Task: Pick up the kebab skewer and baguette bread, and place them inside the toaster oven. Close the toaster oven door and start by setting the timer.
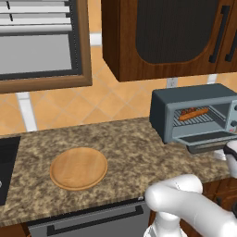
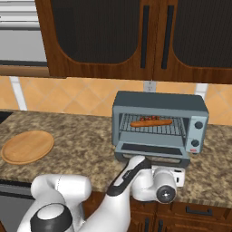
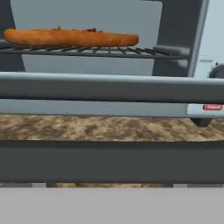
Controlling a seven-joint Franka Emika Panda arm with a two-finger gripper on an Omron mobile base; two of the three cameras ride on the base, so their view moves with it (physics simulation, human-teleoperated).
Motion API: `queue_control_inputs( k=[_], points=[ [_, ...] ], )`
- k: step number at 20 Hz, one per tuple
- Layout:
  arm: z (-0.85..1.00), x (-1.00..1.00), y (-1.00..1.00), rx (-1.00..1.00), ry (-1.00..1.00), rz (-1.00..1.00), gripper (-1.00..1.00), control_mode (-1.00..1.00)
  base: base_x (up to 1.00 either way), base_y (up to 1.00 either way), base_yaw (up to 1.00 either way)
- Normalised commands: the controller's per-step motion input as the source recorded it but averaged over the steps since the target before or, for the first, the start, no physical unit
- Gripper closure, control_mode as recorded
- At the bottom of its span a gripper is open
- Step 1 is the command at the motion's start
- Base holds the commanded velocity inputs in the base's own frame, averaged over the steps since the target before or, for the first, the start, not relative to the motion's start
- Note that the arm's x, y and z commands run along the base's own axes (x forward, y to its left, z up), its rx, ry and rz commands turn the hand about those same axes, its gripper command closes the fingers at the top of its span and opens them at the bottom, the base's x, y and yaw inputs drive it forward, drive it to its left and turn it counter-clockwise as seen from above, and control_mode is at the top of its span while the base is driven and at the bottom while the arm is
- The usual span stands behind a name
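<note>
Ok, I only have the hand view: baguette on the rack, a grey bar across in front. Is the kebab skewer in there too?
Observer: Yes. From the right base view the kebab skewer lies on the rack just behind the baguette bread.
Operator: And the door, how far down is it?
Observer: The toaster oven door is dropped flat open, and the arm's white wrist sits low at its front edge.
Operator: How many knobs are there?
Observer: Two knobs, one above the other on the control strip at the right.
</note>
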Motion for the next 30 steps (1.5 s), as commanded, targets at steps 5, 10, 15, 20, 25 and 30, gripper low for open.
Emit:
queue_control_inputs(
  k=[5, 10, 15, 20, 25, 30],
  points=[
    [0.49, 0.61, 0.41, 0.0, -0.1, 0.0, -1.0, -1.0, 0.0, 0.0, 0.0],
    [0.45, 0.67, 0.46, 0.0, -0.06, 0.0, -1.0, -1.0, 0.0, 0.0, 0.0],
    [0.48, 0.66, 0.47, 0.0, -0.06, 0.0, -1.0, -1.0, 0.0, 0.0, 0.0],
    [0.43, 0.53, 0.36, 0.0, -0.03, 0.0, -1.0, -1.0, 0.0, 0.0, 0.0],
    [0.16, 0.39, 0.2, 0.0, 0.0, 0.0, -1.0, -1.0, 0.0, 0.0, 0.0],
    [0.0, 0.25, 0.11, 0.0, 0.0, 0.0, -1.0, -1.0, 0.0, 0.0, 0.0]
  ],
)
